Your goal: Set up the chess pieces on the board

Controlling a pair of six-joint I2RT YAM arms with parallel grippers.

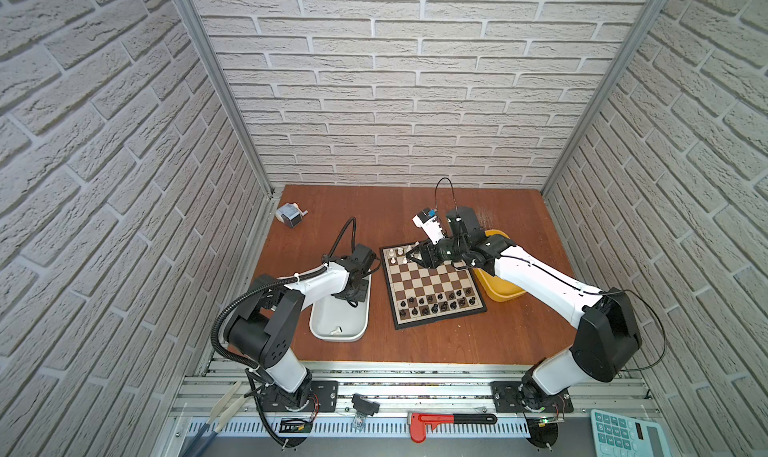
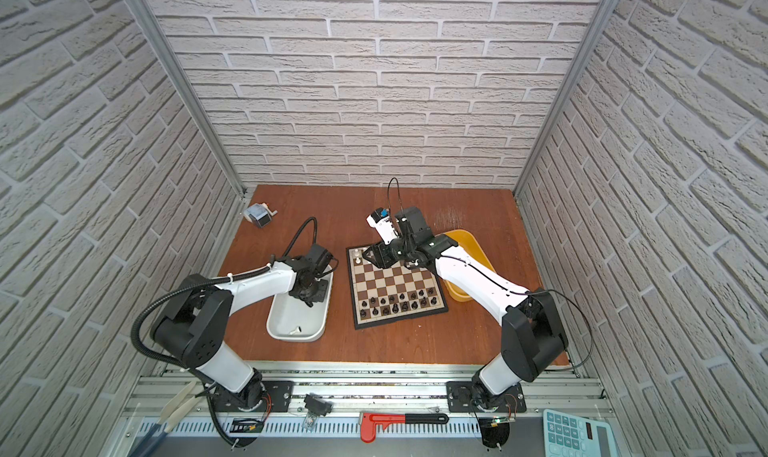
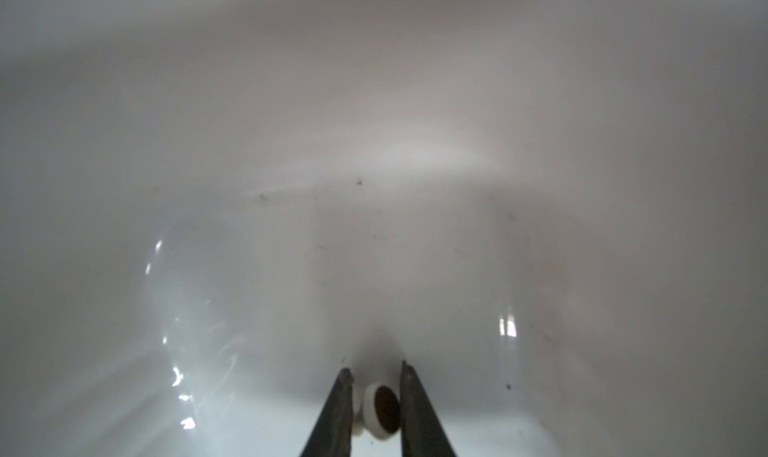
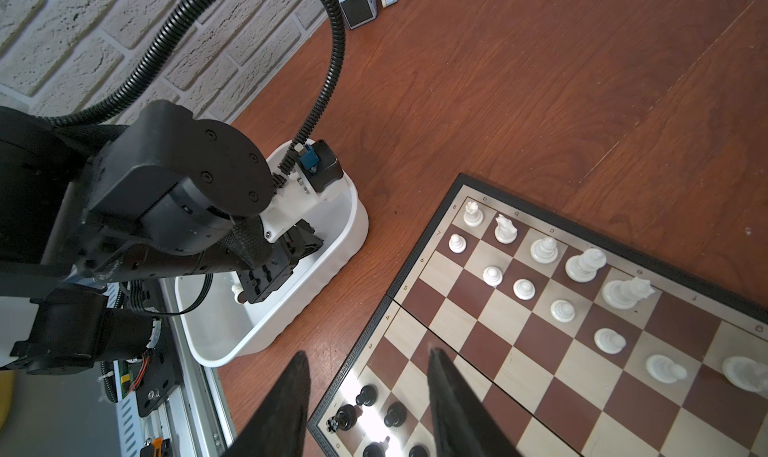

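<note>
Flat square chessboard (image 1: 432, 282) (image 2: 392, 282) of brown and cream squares with a black rim lies on the red-brown wooden table (image 1: 415, 342), just right of centre in both top views. Tiny black plastic chessmen (image 1: 436, 303) stand in its two near rows, toward the bottom of the frame. Tiny white plastic chessmen (image 1: 400, 252) (image 4: 543, 249) stand in the two far rows, some hidden under the right arm.

White oblong plastic tub (image 1: 338, 336) (image 2: 291, 334) sits left of the board, centre-left of frame. The left gripper (image 1: 353, 297) (image 3: 376, 367) is down inside it. In the left wrist view its dark fingers (image 3: 415, 413) stand close on either side of a small white chess piece (image 3: 380, 411) with a brown felt disc under its round base, lying on its side on the tub floor. One finger touches the base rim. Cannot tell whether the pair really clamps it. A second white piece (image 1: 336, 331) (image 2: 296, 331) lies at the tub's near end, well apart from that gripper.

The right gripper (image 1: 411, 256) (image 4: 365, 353) hovers over the board's far left part, above the white chessmen, jaws apart with nothing between them.

Yellow plastic tub (image 1: 503, 295) (image 2: 469, 243) sits just beside the board's right edge, partly under the right arm. Small grey-blue boxy gadget with a crank (image 1: 291, 216) sits at the table's upper left, well apart.
</note>
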